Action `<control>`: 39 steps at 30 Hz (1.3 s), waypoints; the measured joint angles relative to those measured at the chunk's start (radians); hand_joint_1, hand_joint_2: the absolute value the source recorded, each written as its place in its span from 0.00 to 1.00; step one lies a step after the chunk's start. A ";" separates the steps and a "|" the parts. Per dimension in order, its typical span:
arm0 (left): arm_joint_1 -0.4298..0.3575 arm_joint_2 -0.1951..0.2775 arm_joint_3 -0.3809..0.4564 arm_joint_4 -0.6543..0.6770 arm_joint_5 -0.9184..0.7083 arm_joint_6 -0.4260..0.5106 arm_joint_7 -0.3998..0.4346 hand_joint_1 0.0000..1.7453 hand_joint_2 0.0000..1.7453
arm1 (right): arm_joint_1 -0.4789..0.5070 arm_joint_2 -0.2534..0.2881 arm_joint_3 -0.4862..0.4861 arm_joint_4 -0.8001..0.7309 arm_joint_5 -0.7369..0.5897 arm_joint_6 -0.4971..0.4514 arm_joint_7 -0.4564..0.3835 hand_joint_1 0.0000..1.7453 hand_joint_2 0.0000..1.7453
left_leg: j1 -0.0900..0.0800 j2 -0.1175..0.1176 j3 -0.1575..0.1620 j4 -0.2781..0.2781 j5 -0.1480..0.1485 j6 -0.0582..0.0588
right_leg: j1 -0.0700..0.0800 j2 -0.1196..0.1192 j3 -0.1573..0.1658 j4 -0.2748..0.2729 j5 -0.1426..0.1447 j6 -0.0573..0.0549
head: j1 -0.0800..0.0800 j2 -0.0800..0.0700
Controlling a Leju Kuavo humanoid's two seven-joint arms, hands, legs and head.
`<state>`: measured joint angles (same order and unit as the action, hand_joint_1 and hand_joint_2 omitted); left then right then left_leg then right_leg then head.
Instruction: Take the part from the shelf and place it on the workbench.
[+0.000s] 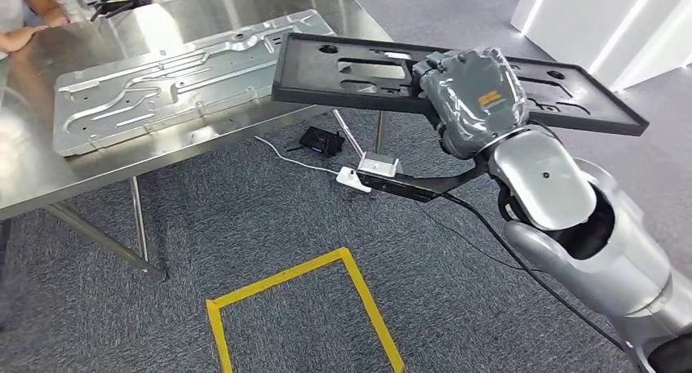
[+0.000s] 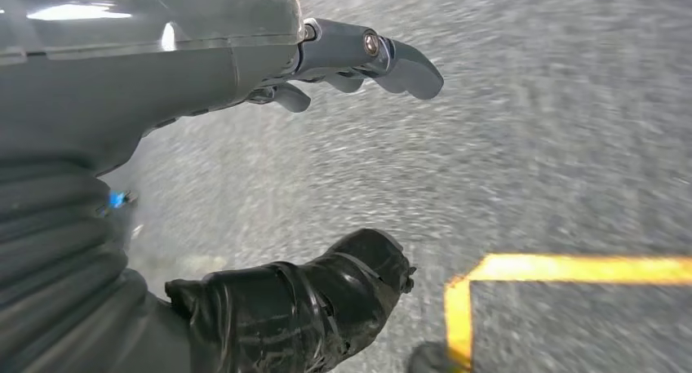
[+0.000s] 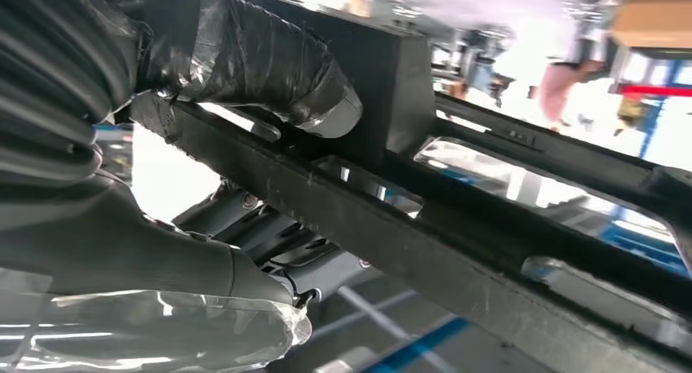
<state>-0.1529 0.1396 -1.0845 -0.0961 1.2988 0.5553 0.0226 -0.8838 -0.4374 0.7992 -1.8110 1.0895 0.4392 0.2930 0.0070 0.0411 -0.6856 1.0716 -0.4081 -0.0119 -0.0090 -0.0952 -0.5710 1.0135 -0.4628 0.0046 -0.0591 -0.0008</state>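
Observation:
A long flat black part (image 1: pixel 351 71) with cut-outs hangs in the air, its left end over the near corner of the steel workbench (image 1: pixel 33 177). My right hand (image 1: pixel 469 95) grips it near its middle; in the right wrist view the thumb (image 3: pixel 269 63) presses on the black part (image 3: pixel 457 226) from above. Over grey carpet, my left hand (image 2: pixel 326 161) hangs with its fingers (image 2: pixel 367 55) apart and nothing between them.
A large silver stamped plate (image 1: pixel 179 79) lies on the workbench. A person's hands (image 1: pixel 33 26) rest at its far left corner by a black device (image 1: pixel 118 2). Cables, a white box (image 1: pixel 377 166) and yellow floor tape (image 1: pixel 302 267) lie on the carpet.

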 joint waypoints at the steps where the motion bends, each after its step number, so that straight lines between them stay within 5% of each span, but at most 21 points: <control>1: -0.001 0.000 -0.002 0.000 0.006 0.002 0.007 0.00 1.00 | -0.001 0.007 0.013 0.008 0.006 -0.006 0.000 1.00 1.00 | -0.004 0.010 0.018 -0.035 0.008 0.005 | 0.003 -0.009 0.003 0.001 -0.004 0.005 | 0.002 0.000; 4: 0.000 -0.001 -0.006 0.000 0.018 0.004 0.017 0.00 1.00 | 0.000 0.028 0.053 0.027 0.019 -0.015 -0.001 1.00 1.00 | -0.009 -0.012 0.026 -0.048 0.006 0.022 | 0.008 -0.036 0.013 0.000 -0.015 0.021 | 0.007 0.000; 6: 0.000 -0.002 -0.010 0.000 0.021 0.003 0.016 0.00 1.00 | 0.002 0.040 0.074 0.036 0.023 -0.018 -0.001 1.00 1.00 | -0.003 -0.034 0.033 -0.055 0.006 0.032 | 0.002 -0.004 0.010 0.020 -0.034 0.030 | 0.008 0.000; 8: -0.002 -0.002 -0.018 0.000 0.021 -0.001 0.012 0.00 1.00 | 0.003 0.043 0.090 0.045 0.025 -0.022 -0.002 1.00 1.00 | 0.003 -0.056 0.038 -0.059 0.006 0.040 | -0.003 0.062 -0.041 0.122 -0.084 0.034 | 0.013 0.000; 10: -0.003 -0.002 -0.027 0.000 0.021 -0.007 0.010 0.00 1.00 | 0.009 0.044 0.112 0.059 0.026 -0.027 -0.003 1.00 1.00 | 0.004 -0.080 0.039 -0.058 0.004 0.044 | -0.004 0.090 -0.119 0.258 -0.132 0.036 | 0.016 0.000; 11: -0.003 -0.002 -0.030 0.000 0.021 -0.009 0.009 0.00 1.00 | 0.014 0.045 0.122 0.066 0.026 -0.028 -0.003 1.00 1.00 | 0.004 -0.094 0.040 -0.056 0.003 0.045 | -0.003 0.093 -0.144 0.292 -0.132 0.036 | 0.017 0.000; 12: -0.003 -0.003 -0.031 0.000 0.021 -0.010 0.009 0.00 1.00 | 0.018 0.047 0.131 0.072 0.026 -0.029 -0.004 1.00 1.00 | 0.004 -0.108 0.040 -0.054 0.002 0.044 | -0.004 0.094 -0.152 0.288 -0.112 0.035 | 0.017 0.000; 14: -0.002 -0.004 -0.033 0.000 0.021 -0.013 0.008 0.00 1.00 | 0.022 0.049 0.142 0.079 0.026 -0.030 -0.006 1.00 1.00 | 0.005 -0.137 0.041 -0.047 -0.002 0.040 | -0.007 0.108 -0.118 0.185 -0.034 0.031 | 0.017 0.000; 16: -0.003 -0.004 -0.038 0.000 0.023 -0.014 0.007 0.00 1.00 | 0.019 0.051 0.151 0.085 0.027 -0.031 -0.009 1.00 1.00 | 0.006 -0.163 0.037 -0.039 -0.007 0.030 | -0.014 0.161 -0.069 0.069 0.013 0.028 | 0.015 0.000; 18: -0.003 -0.004 -0.045 0.000 0.024 -0.014 0.008 0.00 1.00 | 0.020 0.055 0.159 0.092 0.027 -0.031 -0.013 1.00 1.00 | 0.011 -0.187 0.028 -0.038 -0.006 0.017 | -0.014 0.192 -0.048 0.025 0.016 0.025 | 0.014 0.000; 20: 0.002 -0.004 -0.049 0.000 0.026 -0.014 0.013 0.00 1.00 | 0.021 0.059 0.165 0.097 0.028 -0.031 -0.016 1.00 1.00 | 0.018 -0.206 0.023 -0.044 -0.001 0.004 | -0.011 0.169 -0.042 0.019 0.019 0.017 | 0.015 0.000; 22: 0.006 -0.005 -0.052 0.000 0.030 -0.014 0.021 0.00 1.00 | 0.020 0.063 0.170 0.102 0.029 -0.031 -0.017 1.00 1.00 | 0.013 -0.160 0.008 -0.017 -0.017 -0.006 | -0.013 0.141 -0.033 0.009 0.022 0.004 | 0.011 0.000; 24: 0.003 -0.007 -0.054 0.000 0.034 -0.014 0.028 0.00 1.00 | 0.019 0.067 0.172 0.107 0.030 -0.031 -0.017 1.00 1.00 | 0.007 -0.084 -0.040 0.081 -0.065 -0.012 | -0.011 0.112 -0.025 0.004 0.021 -0.007 | 0.005 0.000; 27: 0.000 -0.009 -0.056 0.000 0.039 -0.014 0.038 0.00 1.00 | 0.024 0.068 0.177 0.115 0.027 -0.030 -0.017 1.00 1.00 | 0.009 -0.049 -0.118 0.231 -0.112 -0.014 | -0.003 0.064 -0.021 0.006 0.014 -0.014 | 0.002 0.000; 28: 0.001 -0.009 -0.057 0.000 0.041 -0.014 0.040 0.00 1.00 | 0.025 0.068 0.178 0.118 0.025 -0.030 -0.016 1.00 1.00 | 0.009 -0.046 -0.111 0.215 -0.095 -0.012 | -0.002 0.051 -0.020 0.007 0.011 -0.014 | 0.002 0.000; 30: 0.003 -0.009 -0.059 0.000 0.047 -0.013 0.042 0.00 1.00 | 0.025 0.068 0.178 0.122 0.021 -0.030 -0.014 1.00 1.00 | 0.005 -0.024 -0.040 0.085 -0.033 -0.005 | 0.001 0.024 -0.013 0.010 0.003 -0.011 | 0.001 0.000; 32: 0.002 -0.009 -0.064 0.000 0.054 -0.012 0.044 0.00 1.00 | 0.023 0.067 0.178 0.125 0.020 -0.029 -0.011 1.00 1.00 | -0.006 0.003 0.023 -0.023 -0.001 0.009 | 0.006 0.003 -0.006 0.010 -0.005 -0.005 | 0.002 0.000; 36: 0.003 -0.009 -0.075 0.001 0.065 -0.011 0.048 0.00 1.00 | 0.019 0.066 0.178 0.131 0.018 -0.029 -0.003 1.00 1.00 | -0.013 -0.021 0.034 -0.049 0.000 0.029 | 0.011 -0.032 0.009 0.002 -0.012 0.013 | 0.004 0.000; 39: 0.006 -0.010 -0.080 0.001 0.076 -0.008 0.051 0.00 1.00 | 0.017 0.062 0.171 0.137 0.022 -0.028 0.018 1.00 1.00 | -0.003 -0.040 0.050 -0.064 0.004 0.042 | 0.002 0.045 -0.019 0.074 -0.060 0.028 | 0.010 0.000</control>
<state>-0.1472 0.1296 -1.1641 -0.0950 1.3745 0.5477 0.0739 -0.8670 -0.3751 0.9703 -1.6745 1.1119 0.4111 0.3114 0.0037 0.0010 -0.6359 1.0079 -0.4040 0.0296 -0.0073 -0.0506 -0.5905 1.0874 -0.5225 0.0328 -0.0487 -0.0008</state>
